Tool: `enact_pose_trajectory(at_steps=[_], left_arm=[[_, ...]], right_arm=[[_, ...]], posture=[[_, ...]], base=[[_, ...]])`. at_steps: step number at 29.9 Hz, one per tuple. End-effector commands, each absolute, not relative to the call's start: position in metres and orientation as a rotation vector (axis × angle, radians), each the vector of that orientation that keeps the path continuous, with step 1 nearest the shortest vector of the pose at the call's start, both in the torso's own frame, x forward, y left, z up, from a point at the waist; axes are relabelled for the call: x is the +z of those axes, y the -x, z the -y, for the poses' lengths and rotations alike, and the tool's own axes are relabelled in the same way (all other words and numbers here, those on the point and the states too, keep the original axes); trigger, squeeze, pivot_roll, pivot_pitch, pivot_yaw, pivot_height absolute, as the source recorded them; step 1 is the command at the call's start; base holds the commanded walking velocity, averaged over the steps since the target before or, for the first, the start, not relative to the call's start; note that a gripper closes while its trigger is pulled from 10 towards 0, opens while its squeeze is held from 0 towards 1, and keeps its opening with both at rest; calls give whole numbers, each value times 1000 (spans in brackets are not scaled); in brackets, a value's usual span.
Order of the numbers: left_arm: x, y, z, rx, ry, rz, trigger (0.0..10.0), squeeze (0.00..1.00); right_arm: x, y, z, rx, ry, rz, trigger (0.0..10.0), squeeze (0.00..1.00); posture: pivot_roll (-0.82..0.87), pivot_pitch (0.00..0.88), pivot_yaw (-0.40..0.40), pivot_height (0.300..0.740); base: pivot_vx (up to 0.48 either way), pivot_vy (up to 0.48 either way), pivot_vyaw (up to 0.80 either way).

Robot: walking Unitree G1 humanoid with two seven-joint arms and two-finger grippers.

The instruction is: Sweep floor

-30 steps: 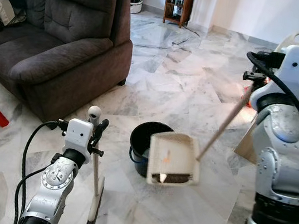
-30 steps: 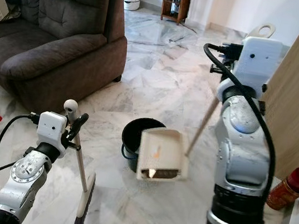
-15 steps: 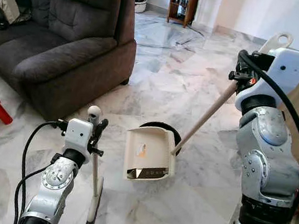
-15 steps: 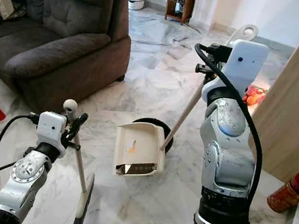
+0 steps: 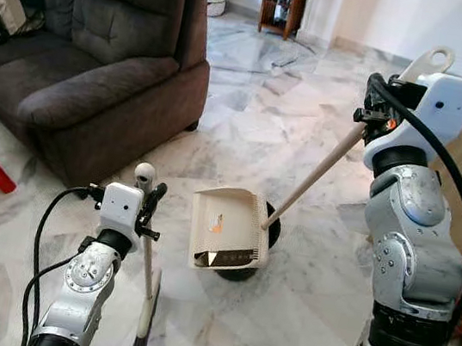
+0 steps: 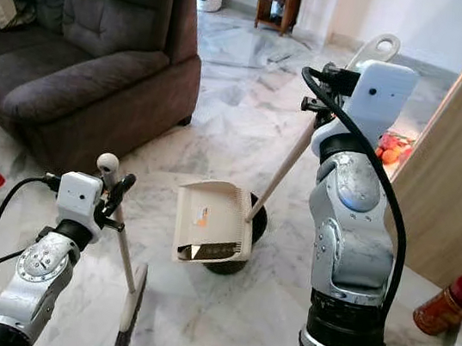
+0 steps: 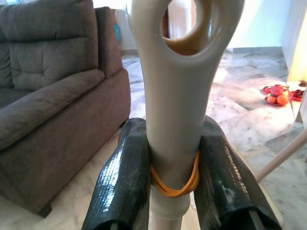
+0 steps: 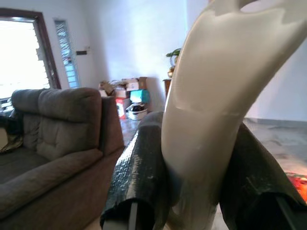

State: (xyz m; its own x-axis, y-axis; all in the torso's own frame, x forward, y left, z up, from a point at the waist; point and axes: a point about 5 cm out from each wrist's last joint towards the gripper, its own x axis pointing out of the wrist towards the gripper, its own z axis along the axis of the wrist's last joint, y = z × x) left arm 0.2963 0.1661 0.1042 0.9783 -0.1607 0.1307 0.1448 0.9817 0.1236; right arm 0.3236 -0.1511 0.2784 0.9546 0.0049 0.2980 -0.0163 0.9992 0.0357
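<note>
Dustpan (image 5: 227, 229) now tipped over your bucket (image 5: 238, 270) at 12 o'clock, debris near its lip | right gripper (image 8: 201, 177) pinches its handle | left gripper (image 7: 175, 187) clamps broom (image 5: 145, 299) at 10 o'clock | you're emptying; expect spill beside bucket.

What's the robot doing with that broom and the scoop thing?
It is holding the scoop over a bucket, with the broom still. Its right end effector holds the long handle of a cream dustpan, tipped over a black bucket with some dirt inside the pan. Its left end effector holds a small broom upright, bristles on the marble floor.
</note>
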Motion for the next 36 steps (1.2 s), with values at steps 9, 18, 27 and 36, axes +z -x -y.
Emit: enact_pose_trajectory(at_steps=[9, 18, 27, 36], left_arm=[[119, -299, -169, -142, -122, 203, 10000, 0], [119, -299, -168, -141, -122, 203, 10000, 0], [119, -300, -169, -139, -122, 204, 10000, 0], [119, -300, -169, -139, -122, 203, 10000, 0]], right_arm=[[293, -319, 146, 50, -50, 376, 10000, 0], [293, -319, 144, 63, -56, 377, 10000, 0], [293, -318, 140, 94, -31, 384, 10000, 0], [293, -318, 137, 113, -44, 384, 10000, 0]], posture=[[61, 15, 55, 740], [62, 12, 53, 740], [62, 14, 52, 740], [65, 11, 50, 740]], base=[[292, 0, 0], [291, 0, 0], [292, 0, 45], [292, 0, 351]])
